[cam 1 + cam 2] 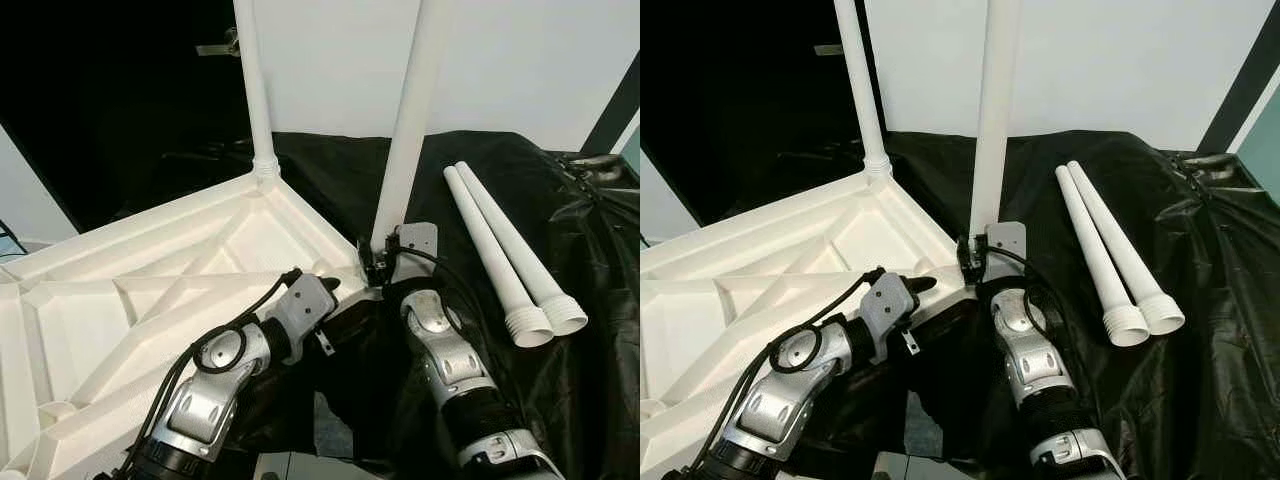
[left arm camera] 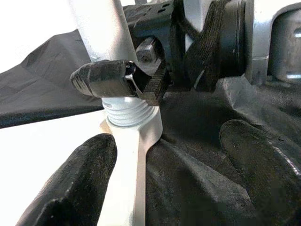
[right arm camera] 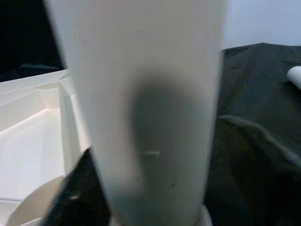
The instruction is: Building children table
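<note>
Nearest the camera, at 6 o'clock in the head views, both silver arms reach forward over the black sheet toward one corner of the upturned white tabletop; its ribbed underside faces up and spreads from 7 to 10 o'clock. The left gripper sits low at that corner with its two black fingers spread wide, one over the tabletop's edge and one over the sheet, gripping nothing; the leg's threaded foot lies straight ahead between them, just beyond the tips. The right gripper is the nearer arm to the work and is clamped on the table leg just above its threads; its fingertips pinch the base of the tube. That leg stands nearly upright, long axis vertical with a slight lean toward 1 o'clock, threaded end down in the corner socket; several threads are exposed above the socket, so by my judgement it is not yet screwed home, and the coming move turns on rotating about that vertical axis while the tabletop is steadied. Farther off, at 11 o'clock, a fitted leg rises from the far corner; at 3 o'clock two spare legs lie side by side and touching on the sheet, threaded ends pointing toward 5 o'clock, well apart from both grippers.
</note>
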{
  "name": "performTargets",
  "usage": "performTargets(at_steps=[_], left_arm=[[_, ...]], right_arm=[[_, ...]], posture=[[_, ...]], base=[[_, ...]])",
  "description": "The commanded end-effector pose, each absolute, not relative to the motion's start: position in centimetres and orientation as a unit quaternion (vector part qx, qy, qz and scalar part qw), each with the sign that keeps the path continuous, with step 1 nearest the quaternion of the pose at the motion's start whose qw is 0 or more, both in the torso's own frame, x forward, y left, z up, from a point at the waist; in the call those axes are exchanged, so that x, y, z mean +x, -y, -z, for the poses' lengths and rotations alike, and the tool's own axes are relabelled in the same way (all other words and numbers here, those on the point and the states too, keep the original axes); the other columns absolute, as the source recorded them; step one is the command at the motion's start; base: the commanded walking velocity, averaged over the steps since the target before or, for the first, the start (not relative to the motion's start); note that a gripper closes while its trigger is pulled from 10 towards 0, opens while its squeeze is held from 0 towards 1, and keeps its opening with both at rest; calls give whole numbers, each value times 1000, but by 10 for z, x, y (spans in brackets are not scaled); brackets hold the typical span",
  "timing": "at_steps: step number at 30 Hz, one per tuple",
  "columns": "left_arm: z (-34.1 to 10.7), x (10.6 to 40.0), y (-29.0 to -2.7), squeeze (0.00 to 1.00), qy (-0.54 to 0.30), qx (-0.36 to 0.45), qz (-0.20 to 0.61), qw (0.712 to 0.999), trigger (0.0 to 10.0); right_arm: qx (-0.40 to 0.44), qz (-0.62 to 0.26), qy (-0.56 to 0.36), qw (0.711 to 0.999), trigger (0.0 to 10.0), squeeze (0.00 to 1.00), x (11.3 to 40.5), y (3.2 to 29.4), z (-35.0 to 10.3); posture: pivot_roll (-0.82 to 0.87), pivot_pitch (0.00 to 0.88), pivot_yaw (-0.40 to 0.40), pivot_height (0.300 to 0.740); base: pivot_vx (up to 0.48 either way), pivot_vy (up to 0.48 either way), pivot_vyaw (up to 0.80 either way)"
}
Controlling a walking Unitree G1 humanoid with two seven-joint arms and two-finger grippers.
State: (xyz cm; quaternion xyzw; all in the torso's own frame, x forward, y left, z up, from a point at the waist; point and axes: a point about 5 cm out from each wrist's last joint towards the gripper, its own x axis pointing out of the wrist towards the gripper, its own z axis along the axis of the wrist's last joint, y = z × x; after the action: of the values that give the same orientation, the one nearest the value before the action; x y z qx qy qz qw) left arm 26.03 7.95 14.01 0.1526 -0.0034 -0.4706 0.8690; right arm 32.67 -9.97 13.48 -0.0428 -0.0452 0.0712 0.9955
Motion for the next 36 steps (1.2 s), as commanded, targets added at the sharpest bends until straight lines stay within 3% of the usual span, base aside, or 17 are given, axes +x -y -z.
performTargets(at_steps=[1, 9, 10, 11, 20, 21, 23, 24, 25, 35, 36], left_arm=[[-139, 260, -83, 0, 0, 159, 454, 876, 10000], [-139, 259, -85, 0, 1, 162, 457, 875, 10000], [-139, 259, -85, 0, 0, 163, 458, 874, 10000], [-139, 260, -85, 0, 0, 164, 459, 873, 10000], [-140, 262, -85, 0, 3, 167, 456, 874, 10000], [-141, 262, -85, 0, 3, 167, 456, 874, 10000], [-141, 261, -85, 0, 3, 167, 455, 875, 10000], [-141, 261, -85, 0, 3, 167, 454, 875, 10000], [-141, 261, -86, 0, 3, 167, 451, 876, 10000], [-140, 258, -88, 0, 1, 166, 441, 882, 10000], [-140, 258, -88, 0, 1, 165, 441, 882, 10000]], right_arm=[[-46, -61, 38, 996, 10000, 1000, 326, 112, -132], [-63, -171, 48, 982, 10000, 1000, 327, 127, -131], [-60, -193, 48, 978, 10000, 216, 327, 130, -131], [-64, -214, 52, 973, 10000, 0, 329, 132, -133], [-83, -319, 37, 943, 10000, 0, 342, 132, -139], [-91, -345, 29, 934, 4235, 0, 343, 129, -138], [-97, -361, 24, 927, 4235, 0, 344, 128, -138], [-102, -371, 16, 923, 1529, 0, 344, 128, -136], [-107, -376, 11, 920, 0, 0, 345, 130, -135], [-102, -372, 7, 922, 0, 0, 344, 138, -129], [-98, -360, 8, 928, 9412, 0, 343, 139, -128]], posture=[[71, 0, 10, 740], [70, 0, 14, 740], [70, 0, 14, 740], [73, 0, 12, 740], [82, 0, 8, 740], [88, 0, 4, 740], [89, 0, 3, 740], [99, 0, -4, 740], [105, 0, -8, 740], [110, 0, -18, 740], [107, 0, -16, 740]], base=[[0, 0, 0], [0, 0, 0], [0, 0, 0], [0, 0, 0], [0, 0, 0], [0, 0, 0], [0, 0, 0], [0, 0, 0], [0, 0, 0], [0, 0, 0], [0, 0, 0]])
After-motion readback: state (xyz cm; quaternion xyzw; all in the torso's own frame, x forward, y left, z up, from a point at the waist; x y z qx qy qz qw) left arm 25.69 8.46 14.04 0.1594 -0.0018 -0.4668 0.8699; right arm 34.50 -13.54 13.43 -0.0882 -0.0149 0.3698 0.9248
